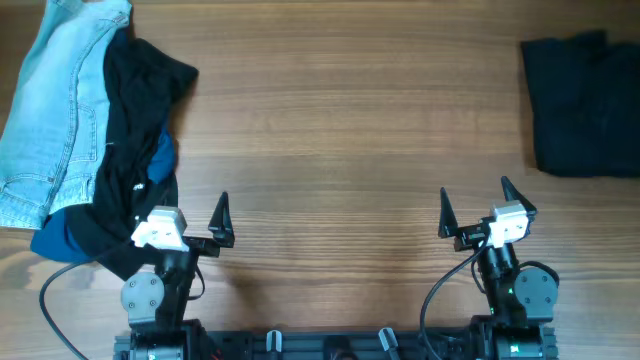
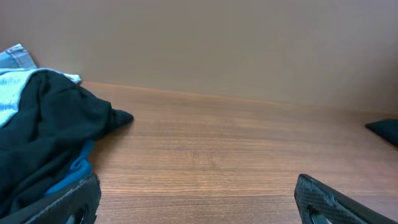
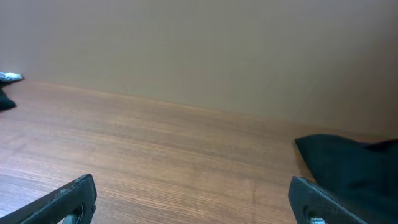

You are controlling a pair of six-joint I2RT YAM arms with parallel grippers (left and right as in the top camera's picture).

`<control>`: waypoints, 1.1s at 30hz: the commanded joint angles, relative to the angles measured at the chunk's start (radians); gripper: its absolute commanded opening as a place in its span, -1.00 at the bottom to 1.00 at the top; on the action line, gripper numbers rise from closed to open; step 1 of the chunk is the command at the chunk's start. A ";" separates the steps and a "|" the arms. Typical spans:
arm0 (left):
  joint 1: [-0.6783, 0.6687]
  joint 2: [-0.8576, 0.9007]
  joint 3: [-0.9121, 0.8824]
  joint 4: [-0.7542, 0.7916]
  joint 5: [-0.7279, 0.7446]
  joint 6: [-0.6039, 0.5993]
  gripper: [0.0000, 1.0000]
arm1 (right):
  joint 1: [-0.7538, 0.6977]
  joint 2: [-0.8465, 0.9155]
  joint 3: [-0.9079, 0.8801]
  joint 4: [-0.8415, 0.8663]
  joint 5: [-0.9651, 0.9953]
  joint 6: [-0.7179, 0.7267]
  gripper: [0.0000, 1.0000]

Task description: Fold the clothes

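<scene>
while both arms are raised at the near edge of the wooden table [image 1: 340,120], neither one holds anything. the left gripper [image 1: 190,205] is spread wide and empty, its jaws well apart. the heap of clothes begins right at its outer finger and runs ahead and to the left of it. in the left wrist view that finger stands just in front of the cloth, though whether it touches cannot be told. in the heap, the black garment [image 1: 135,120] lies on top and nearest the gripper. the royal-blue garment [image 1: 160,160] peeks out beneath it, and the pale-blue denim shorts [image 1: 55,110] lie furthest left, stretching away from the gripper. the right gripper [image 1: 476,200] is likewise released, jaws wide, with only bare wood between them. the dark folded garment [image 1: 585,105] rests flat, well ahead of this gripper and off to its right, apart from the heap on the other side.
</scene>
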 commanded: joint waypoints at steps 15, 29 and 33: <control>0.008 0.002 0.004 0.096 -0.014 -0.304 1.00 | 0.005 0.012 0.051 0.239 -0.095 0.219 0.99; 0.008 0.360 0.389 -0.161 -0.090 -0.286 1.00 | 0.005 0.695 0.595 0.197 -0.257 0.216 0.99; 0.008 0.567 0.561 -0.264 -0.090 -0.285 0.99 | 0.005 0.916 0.827 0.105 -0.378 0.216 0.99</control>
